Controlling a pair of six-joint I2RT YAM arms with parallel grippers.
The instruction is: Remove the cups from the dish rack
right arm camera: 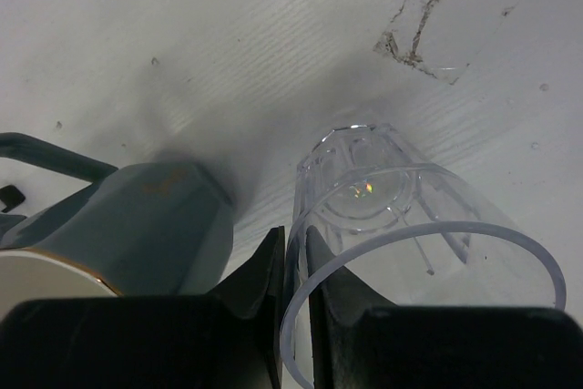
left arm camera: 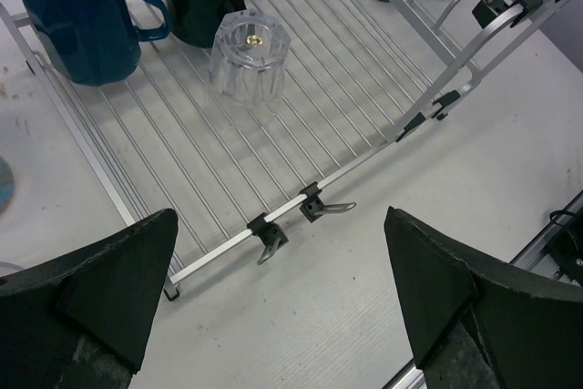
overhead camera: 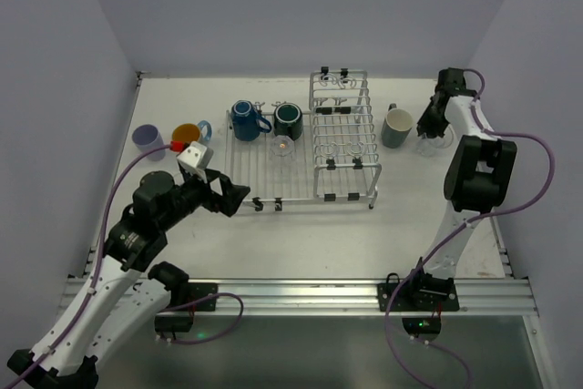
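Jaws (right arm) pinch upright clear glass (right arm camera: 410, 225)

**Light:** even, diffuse, from overhead. The white counter (overhead camera: 301, 225) is bright with no hard glare, and the walls carry a faint lilac cast.

**Shadows:** soft and short under the dish rack (overhead camera: 301, 148). My right wrist view shows a broader grey patch on the far side of the grey-green mug (right arm camera: 137, 225) and the clear glass (right arm camera: 401, 216).

**Highlights:** a small glint in that glass's base, and another on the upturned glass (left arm camera: 248, 61).

**Focus:** the top view is sharp. The fingers (left arm camera: 100, 289) of my left hand (left arm camera: 281, 252) are dark and slightly soft. My right hand (right arm camera: 291, 252) is blurred and near-black.
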